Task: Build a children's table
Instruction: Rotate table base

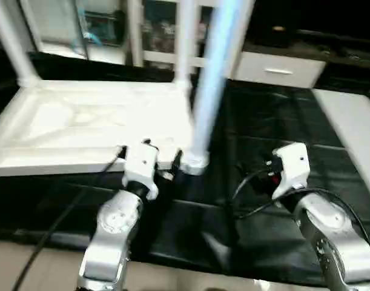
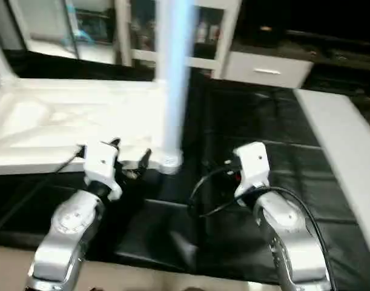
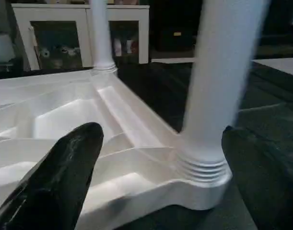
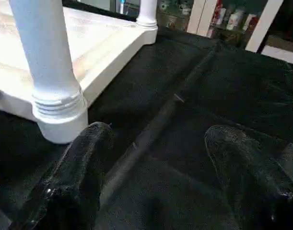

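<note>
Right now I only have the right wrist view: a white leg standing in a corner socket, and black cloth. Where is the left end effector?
Observer: The left end effector is at that same corner. It is open, with its fingers on either side of the near leg at the base, not closed on it.
Operator: How many legs are standing?
Observer: Three. Besides the near leg and the far right leg, a third leg stands at the far left corner of the tabletop. The near left corner is out of frame.
</note>
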{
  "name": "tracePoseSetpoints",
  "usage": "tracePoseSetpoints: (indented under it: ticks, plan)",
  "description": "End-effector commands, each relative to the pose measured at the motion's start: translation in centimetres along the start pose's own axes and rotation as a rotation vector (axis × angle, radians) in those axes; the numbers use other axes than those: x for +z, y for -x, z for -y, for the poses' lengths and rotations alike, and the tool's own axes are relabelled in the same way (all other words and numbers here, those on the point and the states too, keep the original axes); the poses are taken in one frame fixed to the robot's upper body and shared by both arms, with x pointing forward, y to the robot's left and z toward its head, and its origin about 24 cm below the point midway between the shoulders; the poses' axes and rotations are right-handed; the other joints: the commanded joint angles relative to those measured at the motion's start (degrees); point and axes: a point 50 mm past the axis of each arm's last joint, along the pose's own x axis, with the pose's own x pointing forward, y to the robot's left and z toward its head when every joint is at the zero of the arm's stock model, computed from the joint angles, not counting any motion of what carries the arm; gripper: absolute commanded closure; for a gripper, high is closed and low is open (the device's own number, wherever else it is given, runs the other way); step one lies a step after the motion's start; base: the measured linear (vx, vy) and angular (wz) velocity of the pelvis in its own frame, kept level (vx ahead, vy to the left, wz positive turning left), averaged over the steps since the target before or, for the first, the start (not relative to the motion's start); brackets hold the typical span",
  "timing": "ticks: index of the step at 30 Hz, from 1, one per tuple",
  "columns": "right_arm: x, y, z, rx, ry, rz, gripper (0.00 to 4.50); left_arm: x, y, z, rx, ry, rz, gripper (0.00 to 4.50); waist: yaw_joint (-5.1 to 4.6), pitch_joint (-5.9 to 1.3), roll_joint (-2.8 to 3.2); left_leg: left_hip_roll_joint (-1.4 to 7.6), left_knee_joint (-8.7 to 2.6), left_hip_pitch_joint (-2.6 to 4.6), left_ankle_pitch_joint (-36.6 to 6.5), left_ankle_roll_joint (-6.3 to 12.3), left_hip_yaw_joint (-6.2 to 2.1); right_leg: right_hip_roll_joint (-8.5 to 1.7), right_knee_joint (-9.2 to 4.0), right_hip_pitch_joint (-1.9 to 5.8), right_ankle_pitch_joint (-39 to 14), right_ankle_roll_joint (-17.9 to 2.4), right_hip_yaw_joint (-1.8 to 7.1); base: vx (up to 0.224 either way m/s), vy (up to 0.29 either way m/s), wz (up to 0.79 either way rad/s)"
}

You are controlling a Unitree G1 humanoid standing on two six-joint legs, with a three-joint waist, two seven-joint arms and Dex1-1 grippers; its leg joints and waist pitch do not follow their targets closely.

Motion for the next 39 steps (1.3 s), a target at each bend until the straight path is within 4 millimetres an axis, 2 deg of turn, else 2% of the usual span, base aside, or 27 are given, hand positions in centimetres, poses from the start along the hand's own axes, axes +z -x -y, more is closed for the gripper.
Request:
tracePoseSetpoints:
  ticks: [1, 2, 3, 4, 5, 8, 12, 13, 14, 15, 16, 17, 18, 19, 20, 22, 23, 24, 25, 26, 29, 30, 31, 32, 34, 36, 39]
  plan:
    - [-0.1, -0.4, -0.8, 0.013, 0.020, 0.003, 1.07, -0.4, 0.5, -1.1, 0.040, 0.023, -0.020, 0.08, 0.06, -2.27, 1.19, 8.22, -6.57, -1.65, -1.0, 5.38, -5.49, -9.68, -9.72, 4.92, -23.7, 18.6, 3.95, -0.084, -0.108, -0.14]
    - [-0.2, -0.3, -0.8, 0.007, 0.026, -0.001, 1.07, -0.5, 0.5, -1.1, 0.049, 0.023, -0.016, 0.08, 0.12, -3.50, 2.71, 19.52, -10.57, 0.17, -4.8, 10.53, -11.03, -11.58, -0.42, 5.23, -13.0, 14.6, 5.54, -0.040, -0.125, -0.11]
    - [-0.1, -0.3, -1.0, 0.011, 0.025, 0.004, 1.07, -0.6, 0.7, -1.1, 0.047, 0.034, -0.012, 0.08, 0.31, -3.37, 2.60, 20.68, -10.60, 1.78, -6.2, 11.00, -10.75, -12.85, 2.76, 2.35, -6.8, 10.6, 8.18, -0.040, -0.125, -0.11]
    - [0.2, -0.2, -1.2, 0.024, 0.013, 0.018, 1.07, -0.6, 0.9, -1.0, 0.034, 0.049, -0.012, 0.08, 1.10, -1.83, 1.43, 13.17, -9.48, 3.02, -9.5, 6.67, -3.24, -11.22, 0.99, -1.98, -1.7, 3.8, 9.28, -0.004, -0.132, 0.36]
    - [0.3, -0.3, -1.3, 0.035, 0.008, 0.029, 1.07, -0.5, 1.1, -0.9, 0.027, 0.053, -0.006, 0.08, 0.94, -1.88, -0.83, 4.77, -4.53, 0.92, -8.9, 1.04, -1.66, -13.63, -5.90, 1.18, -14.8, 6.5, 12.12, -0.010, -0.127, 0.36]
    - [0.0, -0.5, -1.1, 0.035, 0.032, 0.015, 1.07, -0.9, 1.3, -0.7, 0.023, 0.029, -0.022, 0.08, 2.66, -1.16, 0.00, 5.56, -5.45, 1.26, -3.8, -4.28, -2.11, -11.61, -8.02, 0.64, -47.6, 9.3, 10.45, -0.050, -0.099, 0.14]
    - [0.3, -0.8, -1.7, 0.060, 0.057, 0.018, 1.07, -0.8, 1.5, -0.9, 0.016, 0.031, -0.032, 0.08, -0.28, 0.05, 1.96, 7.14, -7.35, 6.95, -31.1, -6.83, -3.20, -7.79, -10.24, -0.69, -48.5, 7.1, 2.97, -0.104, -0.020, 0.06]
    - [0.3, -0.9, -1.9, 0.068, 0.073, 0.017, 1.07, -1.0, 1.6, -1.1, 0.012, 0.027, -0.037, 0.08, -1.36, 0.54, 3.47, 10.40, -11.78, 6.05, -43.3, -7.40, -4.66, -6.23, -6.64, 2.62, -35.6, 5.6, -0.20, -0.029, 0.051, -0.09]
    - [0.2, -1.0, -2.0, 0.067, 0.070, 0.014, 1.07, -1.0, 1.6, -1.0, 0.009, 0.025, -0.038, 0.08, 0.63, 0.68, 5.00, 10.30, -18.13, -1.14, -53.3, -10.11, -2.34, -4.40, 6.12, 9.17, -14.7, 3.1, -1.65, -0.055, 0.065, -0.20]
    - [0.1, -1.0, -2.0, 0.065, 0.065, 0.012, 1.07, -1.0, 1.6, -1.0, 0.008, 0.025, -0.038, 0.08, 1.20, 0.40, 4.24, 9.99, -18.13, -0.42, -52.5, -8.94, -1.58, -4.09, 6.97, 8.87, -12.3, 3.7, -0.46, -0.055, 0.065, -0.20]
    - [0.1, -1.0, -2.0, 0.063, 0.063, 0.010, 1.07, -1.0, 1.7, -0.9, 0.003, 0.023, -0.037, 0.08, 1.20, -0.51, 3.46, 10.70, -16.76, 1.97, -48.7, -7.38, -1.97, -6.27, 6.43, 8.62, -19.7, 4.5, 3.65, 0.000, 0.000, 0.00]
    - [-0.1, -1.0, -2.0, 0.062, 0.065, 0.007, 1.07, -1.0, 1.7, -0.8, -0.003, 0.018, -0.035, 0.08, 0.74, -0.86, -0.55, 6.57, -8.62, 5.43, -36.7, -8.01, -1.08, -10.21, -3.51, 5.46, -46.3, 4.7, 7.78, 0.100, -0.063, -0.20]
    - [-0.2, -1.0, -2.0, 0.061, 0.064, 0.005, 1.07, -0.9, 1.7, -0.8, -0.005, 0.017, -0.035, 0.08, 1.82, -0.34, -0.62, 3.27, 3.82, 0.69, -7.5, -2.52, -2.20, -16.99, -11.54, 7.94, -66.3, 0.7, 12.84, 0.100, -0.063, -0.20]
    - [-0.2, -1.0, -2.0, 0.061, 0.064, 0.005, 1.07, -0.9, 1.7, -0.8, -0.006, 0.017, -0.035, 0.08, 2.54, -1.10, -0.30, 3.02, 4.77, -3.84, -2.8, -1.65, -3.99, -17.93, -9.77, 12.62, -61.2, 0.2, 14.07, 0.179, -0.008, -0.27]
    - [-0.3, -1.0, -2.0, 0.060, 0.067, 0.001, 1.07, -0.9, 1.7, -0.7, -0.008, 0.016, -0.035, 0.08, 3.19, -0.38, -0.36, 3.78, 2.94, -4.98, -1.2, -1.59, -4.43, -15.71, -9.08, 12.61, -48.4, -2.1, 12.84, 0.143, 0.017, 0.00]
    - [-0.3, -1.2, -1.9, 0.051, 0.053, 0.001, 1.07, -0.9, 1.8, -0.8, -0.009, 0.013, -0.038, 0.08, 3.04, -1.57, 1.45, 4.21, -2.76, -2.65, 4.0, -0.21, -3.43, -10.55, -7.96, 12.60, -31.2, -7.6, 8.38, 0.119, 0.012, 0.12]
    - [-0.3, -1.2, -1.9, 0.052, 0.044, 0.003, 1.07, -0.9, 1.9, -0.9, -0.008, 0.011, -0.039, 0.08, 2.37, -2.51, 3.88, 5.99, -7.40, 1.60, 6.7, 0.20, -3.50, -7.09, -6.86, 11.03, -22.2, -5.8, 4.89, 0.144, 0.053, 0.22]
    - [-0.3, -1.2, -1.9, 0.052, 0.044, 0.003, 1.07, -0.9, 1.9, -0.9, -0.008, 0.011, -0.039, 0.08, 2.37, -2.51, 3.88, 5.99, -7.40, 1.60, 6.7, 0.20, -3.50, -7.09, -6.86, 11.03, -22.2, -5.8, 4.89, 0.144, 0.053, 0.22]
    - [-0.2, -1.3, -1.9, 0.068, 0.057, 0.006, 1.07, -1.0, 1.9, -1.0, -0.004, 0.009, -0.044, 0.08, -2.43, -4.35, 4.87, 13.46, -10.58, 11.64, 3.6, 12.44, -12.99, -4.12, 4.55, 1.70, -15.0, 1.8, 3.31, 0.227, 0.037, 0.05]
    - [-0.2, -1.3, -1.9, 0.072, 0.062, 0.007, 1.07, -1.0, 2.0, -1.1, -0.001, 0.007, -0.046, 0.08, -2.40, -4.91, 4.86, 13.40, -9.04, 11.72, 9.2, 18.70, -13.30, -5.14, 7.12, -0.95, -11.6, 6.4, 4.11, 0.217, -0.005, -0.07]
    - [-0.2, -1.3, -1.8, 0.075, 0.067, 0.008, 1.07, -1.0, 2.1, -1.2, 0.004, 0.001, -0.049, 0.08, -2.74, -5.01, 1.98, 9.51, -6.64, 8.36, 42.6, 23.24, -8.70, -7.92, 4.56, -5.31, 8.3, 9.0, 7.83, 0.168, -0.028, -0.08]
    - [-0.2, -1.3, -1.9, 0.076, 0.070, 0.008, 1.07, -1.0, 2.1, -1.3, 0.004, 0.000, -0.050, 0.08, -2.51, -5.04, 0.38, 5.58, -4.12, 6.31, 42.1, 19.44, -6.14, -9.15, 0.09, -3.78, 18.5, 6.4, 9.56, 0.134, -0.062, -0.07]
    - [-0.1, -1.4, -1.9, 0.079, 0.078, 0.015, 1.07, -1.2, 2.2, -1.3, -0.024, -0.012, -0.067, 0.08, -1.49, -5.28, -2.95, -1.06, -2.93, -0.08, 23.6, 11.31, -3.16, -10.25, -3.66, 2.91, 25.9, 9.7, 12.55, 0.029, -0.061, 0.10]
    - [0.0, -1.4, -1.8, 0.079, 0.081, 0.020, 1.07, -1.2, 2.2, -1.3, -0.048, -0.012, -0.071, 0.08, -1.09, -4.78, -2.19, 0.35, -1.97, -1.86, 12.3, 4.50, -5.16, -13.98, -2.71, 5.21, 36.7, 4.2, 14.22, 0.012, -0.062, 0.04]
    - [0.2, -1.5, -1.7, 0.079, 0.083, 0.031, 1.07, -1.4, 2.2, -1.3, -0.108, 0.008, -0.074, 0.08, -1.08, -4.55, -1.09, 0.41, -5.42, -0.32, 14.7, -3.60, -4.53, -9.58, -1.73, 4.31, 47.4, 3.8, 9.08, 0.034, -0.072, -0.03]
    - [0.4, -1.5, -1.7, 0.083, 0.084, 0.034, 1.07, -1.3, 2.2, -1.5, -0.134, 0.015, -0.065, 0.08, -1.45, -4.49, 0.41, 1.43, -6.61, -0.34, 12.5, -4.86, -4.42, -7.94, -2.08, 4.72, 37.7, 2.3, 8.97, -0.005, -0.061, -0.02]
    - [1.0, -1.0, -1.4, 0.191, 0.111, 0.045, 1.07, -1.4, 2.0, -3.3, -0.319, -0.028, -0.127, 0.08, -2.25, -2.51, 2.38, 5.64, -9.73, 1.23, -6.6, -4.04, -3.91, -6.92, -4.77, 2.95, -6.2, -6.0, 7.99, -0.075, -0.009, 0.03]
